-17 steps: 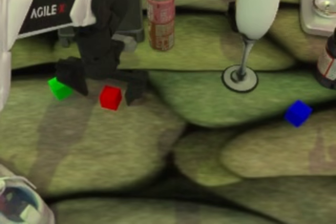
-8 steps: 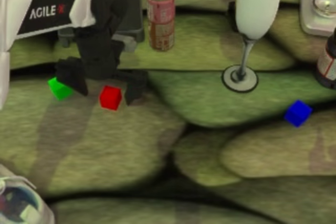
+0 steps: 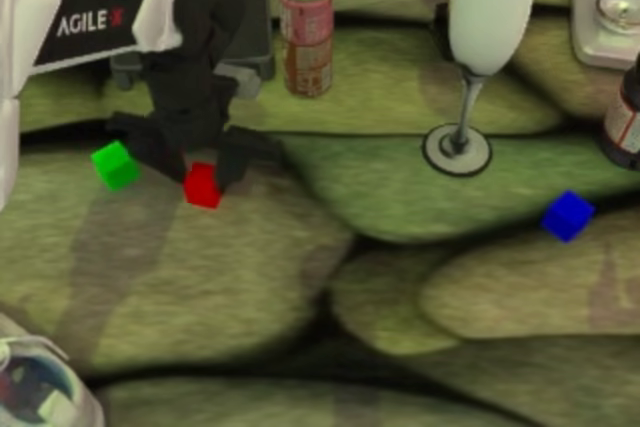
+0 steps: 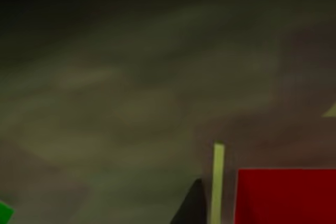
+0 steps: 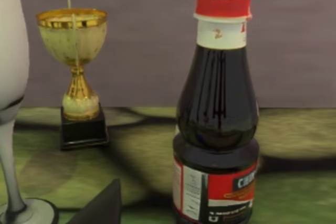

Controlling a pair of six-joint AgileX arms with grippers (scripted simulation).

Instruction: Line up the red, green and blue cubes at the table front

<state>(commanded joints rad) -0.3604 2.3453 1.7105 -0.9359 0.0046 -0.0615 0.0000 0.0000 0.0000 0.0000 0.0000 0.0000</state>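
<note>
The red cube [image 3: 203, 185] [image 4: 286, 198] lies on the table [image 3: 300, 277] at the left. My left gripper [image 3: 202, 171] stands over it, open, its jaws drawn in close on both sides. In the left wrist view a thin gap shows between one dark fingertip [image 4: 193, 205] and the cube. The green cube [image 3: 116, 165] [image 4: 4, 214] sits just left of the gripper, apart from it. Far to the right lies the blue cube [image 3: 568, 215]. My right arm is outside the top view; only a dark tip [image 5: 102, 208] of its gripper shows.
Behind the left gripper are a dark grey tray [image 3: 250, 42] and a soda can [image 3: 306, 31]. A tall glass [image 3: 480, 37] stands mid-right, a sauce bottle [image 3: 628, 117] [image 5: 218, 129] at the right edge, a trophy [image 5: 76, 77] beyond it. A glass object [image 3: 35, 387] fills the front-left corner.
The left gripper's jaws have drawn in from wide apart to close around the red cube. The red cube has shifted slightly left. Green and blue cubes have not moved.
</note>
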